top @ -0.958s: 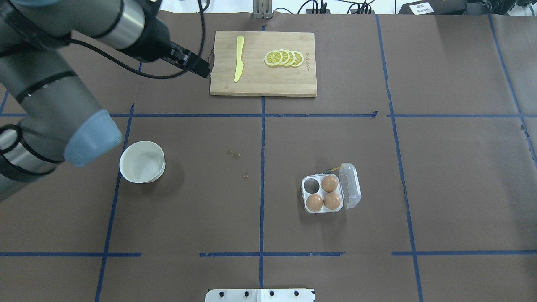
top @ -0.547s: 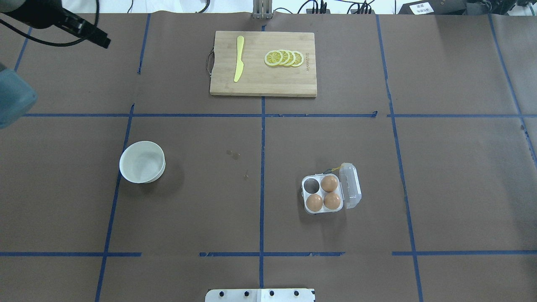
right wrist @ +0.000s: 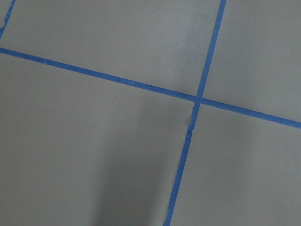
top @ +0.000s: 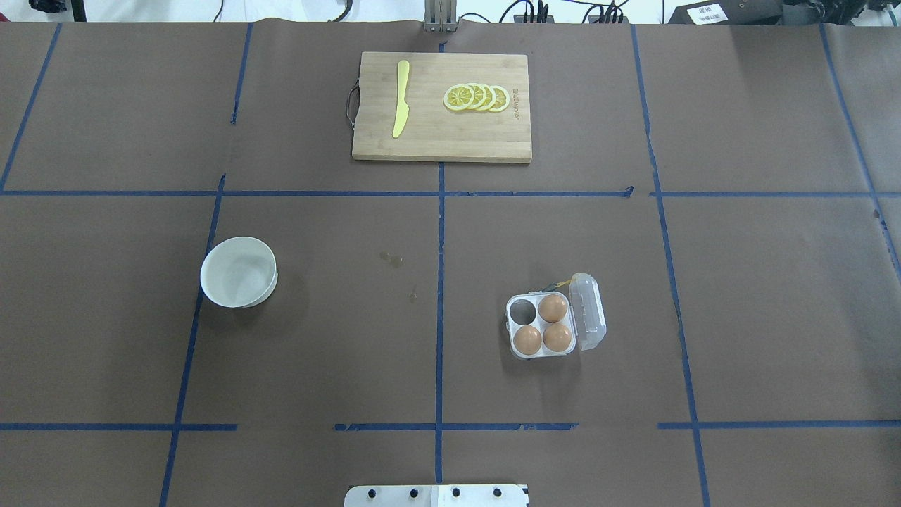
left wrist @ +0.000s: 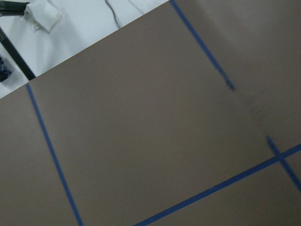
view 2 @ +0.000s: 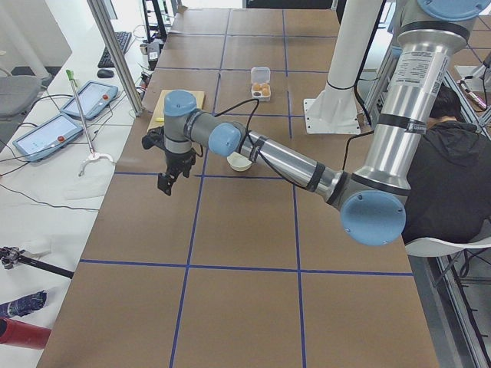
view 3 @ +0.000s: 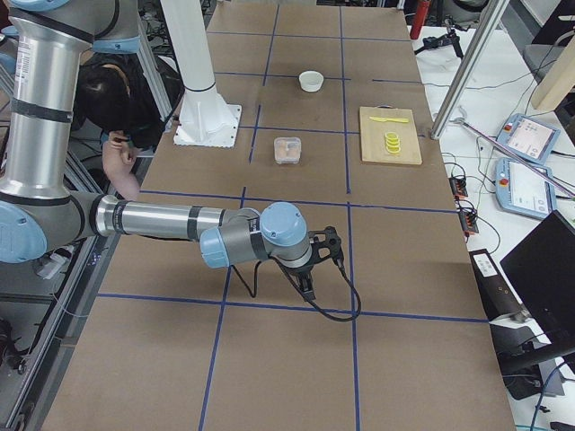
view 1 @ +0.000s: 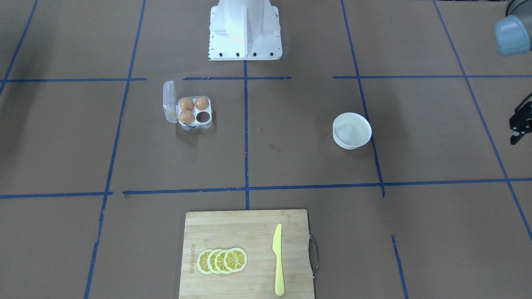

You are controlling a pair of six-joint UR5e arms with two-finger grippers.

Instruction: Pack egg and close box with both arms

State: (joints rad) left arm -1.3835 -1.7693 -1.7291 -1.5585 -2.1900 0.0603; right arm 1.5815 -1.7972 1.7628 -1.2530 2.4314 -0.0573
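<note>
The clear egg box (top: 509,327) sits right of the table's middle with its lid (top: 588,312) open to the right. Three tan-brown eggs (top: 552,308) fill three cups; the far-left cup (top: 522,310) is empty. No egg shows outside the box. The box also shows in the front view (view 1: 210,114). My left gripper (view 1: 519,124) is cut off by that view's right edge, far from the box; it is open. It hangs over bare table in the left side view (view 2: 170,180). My right gripper (view 3: 308,285) shows only in the right side view, far from the box; I cannot tell its state.
An empty white bowl (top: 238,272) stands on the left half. A wooden cutting board (top: 441,144) at the far edge holds a yellow knife (top: 401,98) and lemon slices (top: 476,98). The white pedestal base (view 1: 245,29) is at the near edge. Blue tape lines cross the brown table cover.
My left arm has swung away to the left and has left the overhead view. The box, eggs, bowl and board have not moved.
</note>
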